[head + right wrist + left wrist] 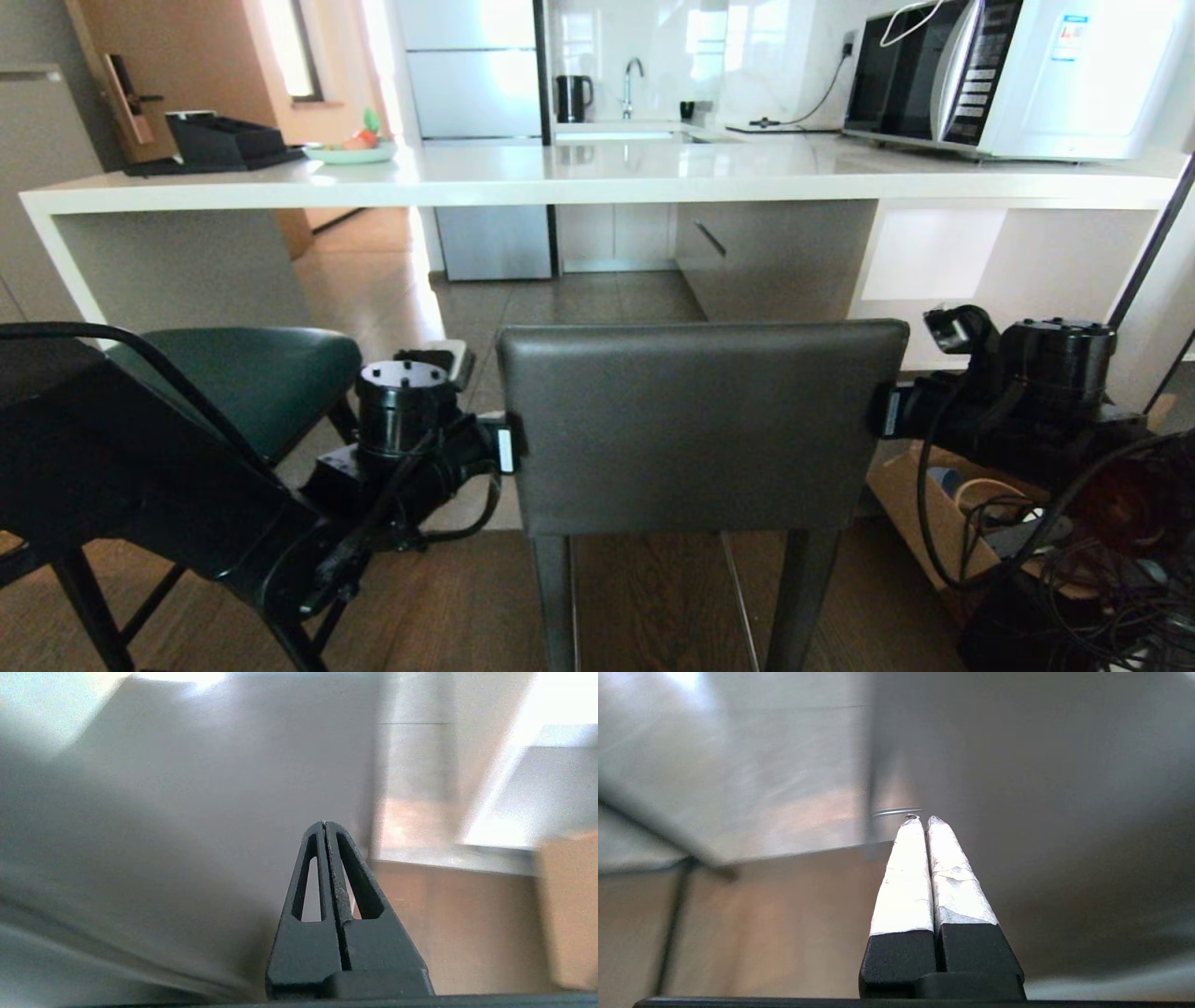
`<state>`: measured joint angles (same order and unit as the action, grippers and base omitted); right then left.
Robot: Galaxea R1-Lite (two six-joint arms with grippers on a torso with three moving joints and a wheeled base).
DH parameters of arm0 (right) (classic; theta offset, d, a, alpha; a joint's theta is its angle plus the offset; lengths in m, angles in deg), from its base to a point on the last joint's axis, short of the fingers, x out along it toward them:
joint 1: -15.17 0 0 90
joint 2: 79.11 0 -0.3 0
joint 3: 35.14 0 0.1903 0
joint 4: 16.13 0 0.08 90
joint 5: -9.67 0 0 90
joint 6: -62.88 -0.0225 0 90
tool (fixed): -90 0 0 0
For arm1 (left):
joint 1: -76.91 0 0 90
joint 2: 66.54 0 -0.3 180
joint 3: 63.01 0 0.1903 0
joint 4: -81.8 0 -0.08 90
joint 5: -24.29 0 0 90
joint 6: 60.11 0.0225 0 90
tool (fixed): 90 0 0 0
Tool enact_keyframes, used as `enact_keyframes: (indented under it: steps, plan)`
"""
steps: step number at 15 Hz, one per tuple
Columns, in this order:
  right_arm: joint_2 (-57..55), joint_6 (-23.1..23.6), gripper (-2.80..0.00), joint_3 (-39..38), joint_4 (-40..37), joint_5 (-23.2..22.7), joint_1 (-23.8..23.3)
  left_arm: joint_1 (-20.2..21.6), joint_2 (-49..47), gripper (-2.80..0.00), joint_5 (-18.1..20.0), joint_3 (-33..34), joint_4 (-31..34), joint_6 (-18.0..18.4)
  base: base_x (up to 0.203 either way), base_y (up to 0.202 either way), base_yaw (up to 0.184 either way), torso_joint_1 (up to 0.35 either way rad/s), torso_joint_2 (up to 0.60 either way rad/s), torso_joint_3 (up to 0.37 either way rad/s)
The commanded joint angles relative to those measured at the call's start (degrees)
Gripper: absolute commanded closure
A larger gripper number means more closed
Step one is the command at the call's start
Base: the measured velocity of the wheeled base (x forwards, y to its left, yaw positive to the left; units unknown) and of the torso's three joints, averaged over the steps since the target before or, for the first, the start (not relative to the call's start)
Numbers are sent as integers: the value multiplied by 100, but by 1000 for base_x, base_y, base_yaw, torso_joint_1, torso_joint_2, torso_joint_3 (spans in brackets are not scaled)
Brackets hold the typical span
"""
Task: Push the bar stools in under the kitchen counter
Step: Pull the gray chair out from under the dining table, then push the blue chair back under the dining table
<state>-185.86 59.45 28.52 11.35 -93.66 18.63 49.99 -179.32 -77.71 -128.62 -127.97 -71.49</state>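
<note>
Grey stool point(700, 425) before counter point(597, 177); teal stool point(238, 387) left, perhaps closer.

From the head camera we look forward and slightly down, from behind the grey stool point(700, 425), whose backrest fills the middle foreground; the kitchen counter point(597, 177) spans the frame beyond it, and the teal stool point(238, 383) sits at lower left.

The left wrist camera looks along the left gripper point(923, 820), fingers pressed together, very near a grey surface point(1041, 788) we take for the stool's back, with wood floor point(784, 933) beyond.

The right wrist camera looks along the right gripper point(324, 825), likewise closed, close against the same grey leather point(187, 802).

All three views share the grey stool and the floor.
</note>
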Motion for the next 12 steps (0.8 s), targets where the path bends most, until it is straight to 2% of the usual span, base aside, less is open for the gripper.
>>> enact_keyframes:
  steps: [1, 5, 9, 12]
  plan:
    - [175, 10, 0, -165, -66, 44, -319, 508, 484, 0, 231, 290, -13, -27, 0, 0, 0, 0, 0, 0]
    - [820, -71, 0, -884, -51, -224, -629, 1239, 1758, 0, 1271, 965, -12, -155, 0, 0, 0, 0, 0, 0]
    - [2129, -618, 0, -1670, -74, -343, -660, 1913, 3338, 0, 2469, 1670, 27, -444, 0, 0, 0, 0, 0, 0]
    - [3596, -719, 0, -2143, -589, -385, -639, 2064, 4635, 0, 2730, 2138, 390, -508, 0, 0, 0, 0, 0, 0]
